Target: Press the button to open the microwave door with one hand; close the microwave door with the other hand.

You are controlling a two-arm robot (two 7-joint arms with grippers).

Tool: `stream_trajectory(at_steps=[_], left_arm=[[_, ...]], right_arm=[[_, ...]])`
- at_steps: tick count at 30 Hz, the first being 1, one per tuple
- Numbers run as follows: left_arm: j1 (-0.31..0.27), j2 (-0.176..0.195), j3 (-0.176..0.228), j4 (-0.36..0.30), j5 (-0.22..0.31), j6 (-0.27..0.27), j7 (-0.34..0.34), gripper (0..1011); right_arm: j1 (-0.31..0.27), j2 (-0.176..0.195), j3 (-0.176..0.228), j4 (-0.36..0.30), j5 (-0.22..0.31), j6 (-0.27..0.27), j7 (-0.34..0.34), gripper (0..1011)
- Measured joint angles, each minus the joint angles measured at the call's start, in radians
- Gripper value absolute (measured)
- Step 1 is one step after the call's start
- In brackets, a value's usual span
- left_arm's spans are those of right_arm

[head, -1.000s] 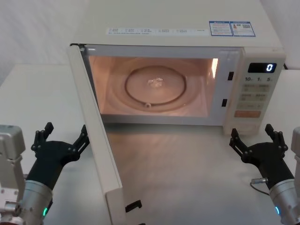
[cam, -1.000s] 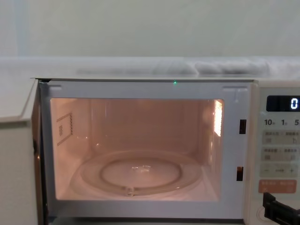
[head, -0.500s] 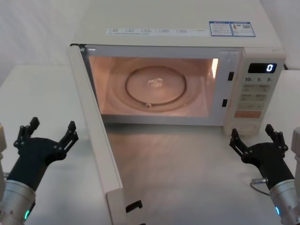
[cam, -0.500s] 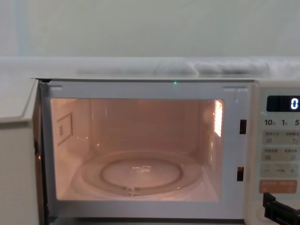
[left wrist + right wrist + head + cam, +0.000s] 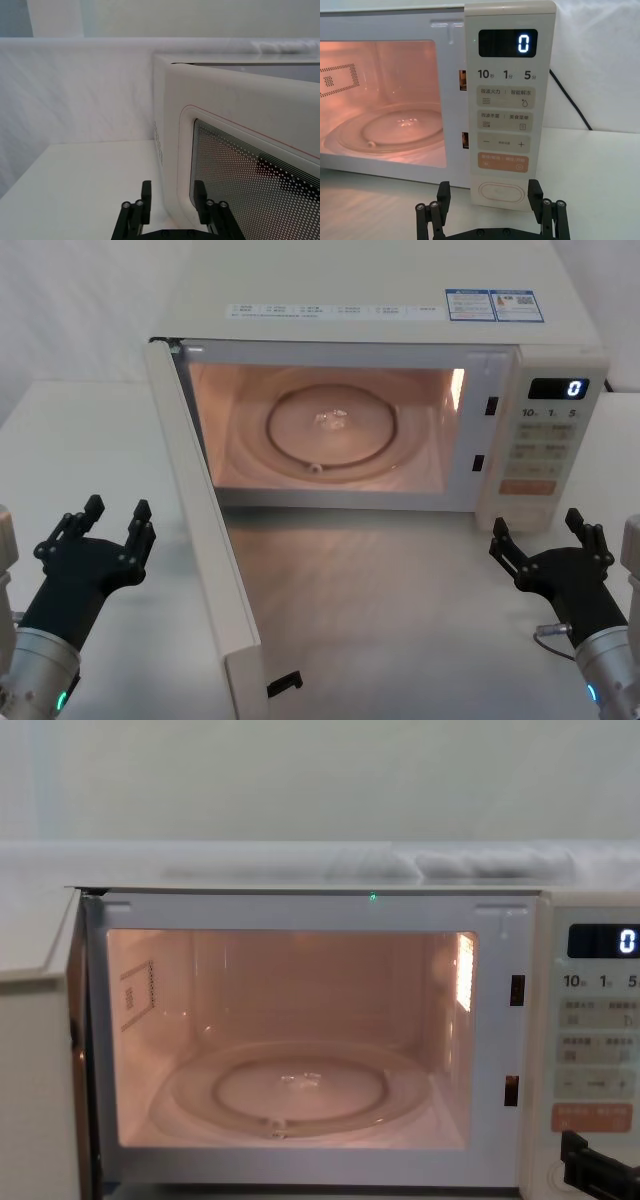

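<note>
- The wide cream-white microwave door (image 5: 205, 540), with its dark dotted window and thin pink outline, is seen swung fully open on its left-hinged edge, projecting forward over the pale table (image 5: 380, 590); the lit cavity and glass turntable (image 5: 333, 426) are exposed.
- The door is judged to be a stiff, light panel turning freely on its hinge — no grip is needed. A flat push against its outer face, near the free edge far from the hinge, should give the most leverage; the latch hooks (image 5: 285, 681) on the free edge are best avoided.
- The black angular left gripper (image 5: 95, 532) is held low at the table's left, its fingers spread wide with nothing between them. The outer face of the door lies just beside it to its right, near but apart; in the left wrist view the window (image 5: 250, 185) stands just off one fingertip (image 5: 201, 192).
- The black angular right gripper (image 5: 549, 544) hovers in front of the narrow control panel (image 5: 545, 440), opened wide and empty.
- The small cream-white oval button (image 5: 501, 192) sits at the panel's foot, under the orange key (image 5: 503, 163) — framed between the right fingers in the wrist view, not touched.
</note>
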Motion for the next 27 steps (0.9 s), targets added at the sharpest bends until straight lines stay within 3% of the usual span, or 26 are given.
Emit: stream_trajectory(at_steps=[18,23,27], left_arm=[[-0.002,-0.002,0.002,0.004,-0.002,-0.003,0.000,5],[-0.007,-0.002,0.004,0.009,-0.001,-0.002,-0.005,0],[-0.030,0.009,0.013,0.022,-0.003,0.031,-0.040,0]], right_arm=[[0.000,0.000,0.000,0.000,0.000,0.000,0.000,1002],[0.000,0.000,0.000,0.000,0.000,0.000,0.000,1002],[0.000,0.000,0.000,0.000,0.000,0.000,0.000,1002]])
